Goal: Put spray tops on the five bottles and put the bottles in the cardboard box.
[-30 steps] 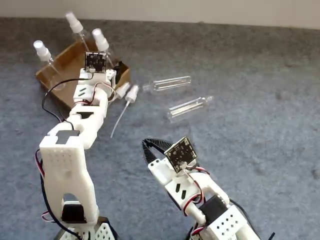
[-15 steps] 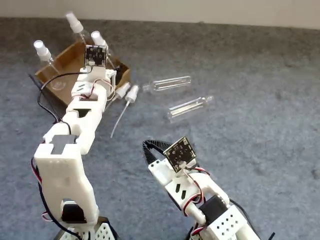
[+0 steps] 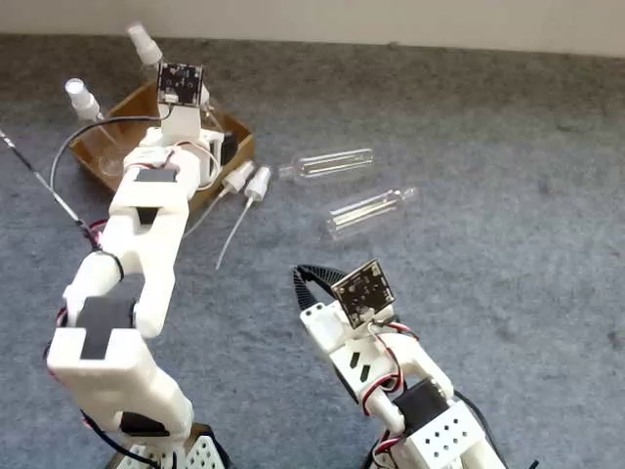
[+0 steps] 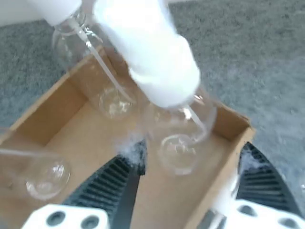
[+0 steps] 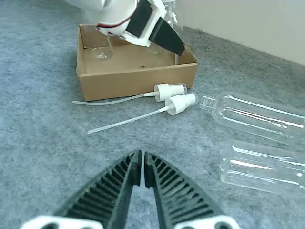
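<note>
The cardboard box [image 3: 103, 156] sits at the table's far left. My left gripper [image 4: 186, 191] hangs open over the box [image 4: 76, 119], its jaws wide apart on either side of an upright bottle [image 4: 178, 152] with a white spray top [image 4: 152, 52], touching neither side. Two more topped bottles [image 3: 83, 98] [image 3: 146, 44] stand in the box. Two loose spray tops [image 3: 239, 176] [image 3: 259, 184] lie just right of it, tubes trailing. Two bare bottles [image 3: 327, 163] [image 3: 371, 212] lie on their sides at mid-table. My right gripper [image 5: 142, 167] is shut and empty, low over the carpet, short of the spray tops [image 5: 169, 90].
Grey carpet [image 3: 508, 195] covers the table, with open room on the right half. The left arm [image 3: 146, 225] stretches from the near left edge to the box. A pale wall [image 3: 391, 20] runs along the far edge.
The left arm has drawn back a little over the box, its wrist now covering the third bottle's top. The right arm has shifted slightly to the right.
</note>
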Robot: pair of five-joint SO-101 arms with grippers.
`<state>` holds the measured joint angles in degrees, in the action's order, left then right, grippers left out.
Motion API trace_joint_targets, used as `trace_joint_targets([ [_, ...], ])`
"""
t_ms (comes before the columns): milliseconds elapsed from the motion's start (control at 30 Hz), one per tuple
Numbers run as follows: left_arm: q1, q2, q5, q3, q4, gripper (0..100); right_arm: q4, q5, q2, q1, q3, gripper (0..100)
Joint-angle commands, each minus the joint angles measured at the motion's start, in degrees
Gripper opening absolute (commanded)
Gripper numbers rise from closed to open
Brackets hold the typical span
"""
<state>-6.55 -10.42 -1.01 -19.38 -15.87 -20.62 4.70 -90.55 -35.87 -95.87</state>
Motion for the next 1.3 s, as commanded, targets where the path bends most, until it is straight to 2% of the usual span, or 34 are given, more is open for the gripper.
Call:
trace_joint_targets([
  [0, -0.1, 9.0, 0.4, 0.1, -9.9, 28, -0.1, 0.2, -0.4, 2.5, -9.7, 1.2],
  [533, 1.2, 26.3, 0.2, 0.1, -43.2, 28, 0.0, 0.2, -0.5, 7.2, -9.6, 1.2],
  [700, 4.6, 27.2, -7.5, 0.1, -48.0, 28, 0.0, 0.4, -0.5, 7.2, -9.0, 1.2],
  [800, 6.5, 27.2, -8.4, 0.1, -48.3, 25, -0.3, 0.4, -0.5, 9.5, -8.1, 1.2],
  [900, 8.4, 27.1, -8.8, 0.2, -48.1, 16, -0.1, 0.2, -0.5, 17.3, -8.2, 1.2],
  [1000, 10.6, 27.0, -8.8, 0.1, -44.0, 8, 0.0, 0.1, -0.5, 23.6, -8.2, 1.2],
  [1133, 12.2, 24.6, -8.8, 0.3, -38.7, 1, -0.3, 0.1, -0.5, 26.9, -8.2, 1.2],
  [1267, 12.2, 16.4, -8.8, 0.9, -35.3, 0, -0.5, 0.1, -0.4, 27.3, -8.2, 1.2],
])
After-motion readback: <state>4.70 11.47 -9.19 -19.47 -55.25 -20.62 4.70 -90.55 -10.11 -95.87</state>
